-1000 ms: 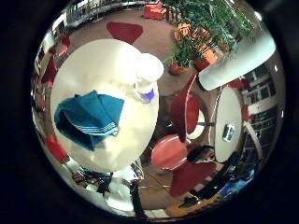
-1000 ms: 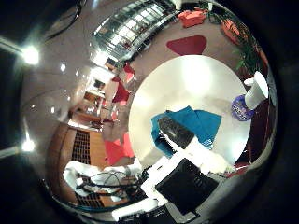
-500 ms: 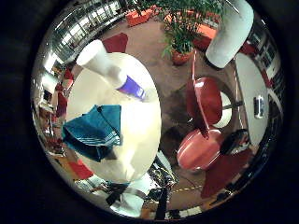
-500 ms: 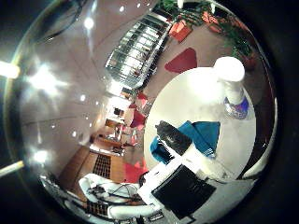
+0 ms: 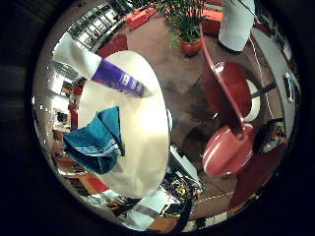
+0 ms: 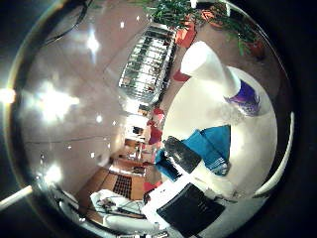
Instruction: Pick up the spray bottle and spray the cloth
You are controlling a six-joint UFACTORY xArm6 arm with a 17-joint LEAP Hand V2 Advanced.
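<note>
The spray bottle [image 5: 103, 69] is white with a purple label and stands on the round white table [image 5: 148, 123]. The teal cloth [image 5: 95, 143] lies crumpled on the same table, a little away from the bottle. The thumb side view shows the bottle [image 6: 218, 74] larger, beyond the cloth [image 6: 216, 149]. My right hand [image 6: 183, 159] shows a black-tipped finger in front of the cloth and its body below that. The bottle [image 5: 239, 20] reaches out in the little finger side view. The hand is above the table, away from the bottle, and holds nothing.
Red chairs [image 5: 236, 88] stand beside the table, with a second red seat [image 5: 231, 147] next to them. A potted plant [image 5: 182, 20] stands on the floor beyond. More red seats [image 6: 154, 124] are past the table's far side.
Both views have swung round, so the camera has moved. The bottle now looks larger and nearer in the thumb side view. Bottle and cloth stay where they were on the table.
</note>
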